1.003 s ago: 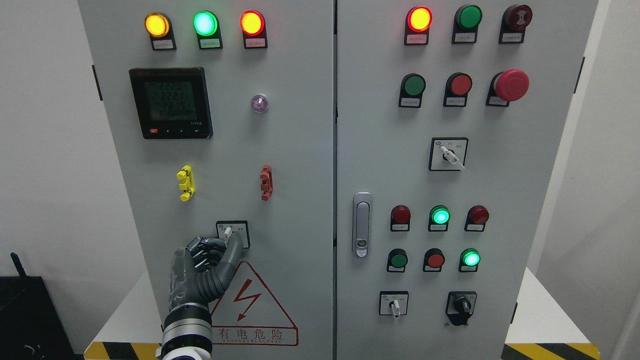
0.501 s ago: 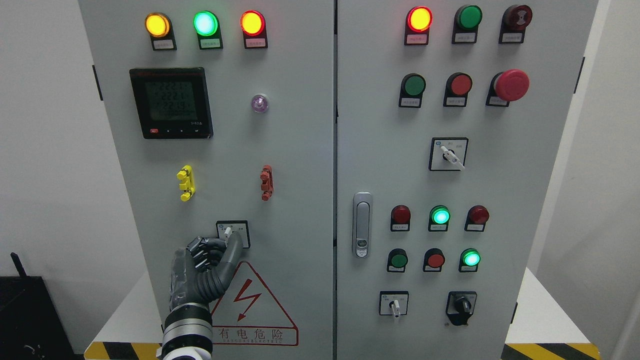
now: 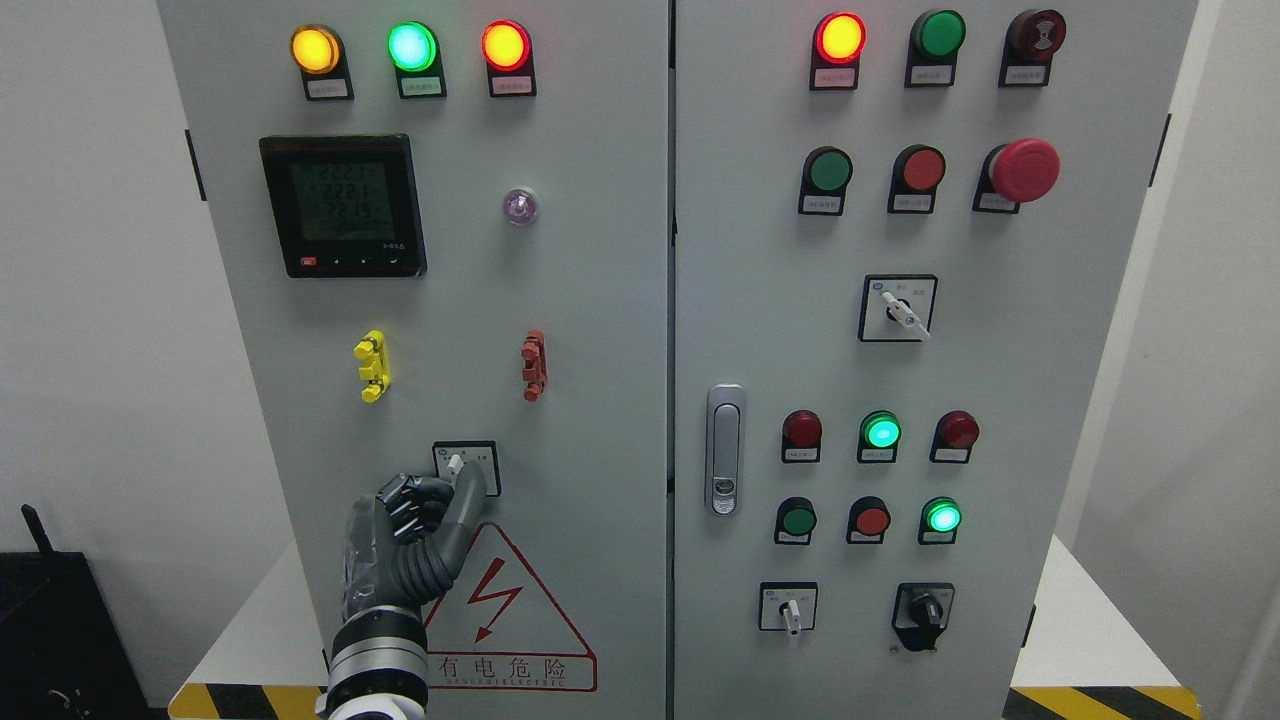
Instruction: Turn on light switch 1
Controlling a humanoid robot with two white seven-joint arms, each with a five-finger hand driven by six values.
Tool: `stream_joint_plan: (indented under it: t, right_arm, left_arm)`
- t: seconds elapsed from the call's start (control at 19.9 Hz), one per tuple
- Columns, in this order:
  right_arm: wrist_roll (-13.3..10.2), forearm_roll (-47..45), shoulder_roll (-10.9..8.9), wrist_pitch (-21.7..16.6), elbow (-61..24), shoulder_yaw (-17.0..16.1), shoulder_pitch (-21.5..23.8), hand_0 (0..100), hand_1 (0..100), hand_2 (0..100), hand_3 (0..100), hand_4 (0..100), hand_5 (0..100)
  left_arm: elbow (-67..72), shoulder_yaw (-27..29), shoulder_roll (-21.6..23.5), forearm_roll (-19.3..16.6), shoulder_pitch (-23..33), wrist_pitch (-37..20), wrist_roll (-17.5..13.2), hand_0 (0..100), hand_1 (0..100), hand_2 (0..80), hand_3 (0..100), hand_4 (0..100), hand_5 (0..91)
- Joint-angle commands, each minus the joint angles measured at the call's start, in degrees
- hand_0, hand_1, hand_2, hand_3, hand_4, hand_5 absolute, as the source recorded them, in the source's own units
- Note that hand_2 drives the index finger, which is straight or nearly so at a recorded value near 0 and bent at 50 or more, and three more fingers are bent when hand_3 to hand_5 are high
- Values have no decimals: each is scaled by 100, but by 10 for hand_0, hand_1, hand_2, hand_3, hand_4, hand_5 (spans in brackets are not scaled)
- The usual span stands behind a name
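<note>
We are pinching the white switch knob with our left hand, fingers gripping it from just below, while the turning itself is looking not yet finished.

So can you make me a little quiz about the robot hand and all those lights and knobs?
1. True or false: the robot's left hand is at the small knob switch above the lightning warning sign.
2. Which colour is the middle lamp of the three at top left? A red, B green, C yellow.
3. Fill in: the big mushroom button on the right door is ____.

Key: 1 true; 2 B; 3 red.
</note>
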Motion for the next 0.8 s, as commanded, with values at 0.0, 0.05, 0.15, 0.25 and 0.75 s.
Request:
stream_joint_plan:
  t: [0.0,0.05,0.15,0.25,0.75]
  right_arm:
    - [2,-141,0,0,1,0,0,0,0,0,0,0,0]
    - [2,-141,0,0,1,0,0,0,0,0,0,0,0]
    - [2,-141,0,0,1,0,0,0,0,0,0,0,0]
    - [2,-141,0,-8,1,0,0,0,0,0,0,0,0]
    - [2,-141,0,0,1,0,0,0,0,0,0,0,0]
  left_arm:
    - [22,-27,2,1,-1,-8,15,749,578,629,850,851,760]
    - [22,-27,2,1,-1,-8,15,752,578,629,850,851,760]
    - [31,-27,2,1,-1,-8,15,765,578,630,850,851,759]
    - [31,-27,2,1,-1,-8,15,773,577,630,850,851,760]
    - [39,-27,2,1,-1,-8,15,749,532,630,851,851,757]
